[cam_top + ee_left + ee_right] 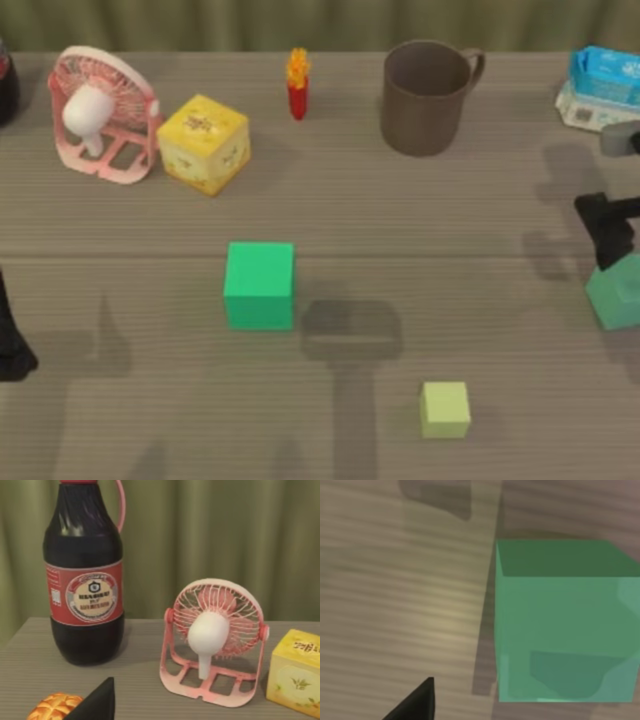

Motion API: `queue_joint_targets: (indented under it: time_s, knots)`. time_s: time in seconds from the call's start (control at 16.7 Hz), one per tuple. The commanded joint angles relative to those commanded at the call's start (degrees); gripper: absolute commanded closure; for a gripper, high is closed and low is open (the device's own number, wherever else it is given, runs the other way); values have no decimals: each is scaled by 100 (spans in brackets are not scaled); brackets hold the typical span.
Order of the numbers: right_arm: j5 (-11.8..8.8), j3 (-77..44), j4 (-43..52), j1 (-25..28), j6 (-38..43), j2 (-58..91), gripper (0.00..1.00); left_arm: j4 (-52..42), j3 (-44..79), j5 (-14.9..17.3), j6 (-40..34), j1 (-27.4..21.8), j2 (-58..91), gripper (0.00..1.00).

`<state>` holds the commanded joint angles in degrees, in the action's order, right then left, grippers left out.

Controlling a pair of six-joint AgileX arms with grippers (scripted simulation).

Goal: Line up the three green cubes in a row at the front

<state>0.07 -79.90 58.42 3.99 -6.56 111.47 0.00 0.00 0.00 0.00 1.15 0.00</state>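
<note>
The larger bright green cube (pixel 259 285) sits left of the table's middle. Toward the front, right of centre, lies the small pale yellow-green cube (pixel 445 409). The teal-green cube (pixel 615 294) (pixel 565 625) rests on the table at the right edge. My right gripper (pixel 608 240) hovers just behind and over it, open. One dark fingertip (pixel 417 705) shows beside the cube, a gap apart, and grips nothing. My left gripper (pixel 12 352) is parked at the left edge, open, with one fingertip (pixel 97 702) in view.
Along the back stand a soy sauce bottle (pixel 85 575), a pink fan (pixel 100 115), a yellow patterned cube (pixel 204 143), a small fries toy (pixel 298 83), a brown mug (pixel 428 97) and a blue-and-white pack (pixel 605 88). A bread roll (pixel 52 706) lies by the left gripper.
</note>
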Motion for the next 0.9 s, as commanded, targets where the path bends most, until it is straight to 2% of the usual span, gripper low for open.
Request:
queue_joint_targets:
  time_s: [0.24, 0.66, 0.9]
  knots:
    - [1, 44, -91, -20, -6, 62, 0, 0, 0, 0, 0, 0, 0, 0]
    - [5, 811, -1605, 5, 16, 753, 0, 0, 0, 0, 0, 0, 0, 0]
    - [6, 950, -1840, 9, 22, 890, 0, 0, 0, 0, 0, 0, 0, 0]
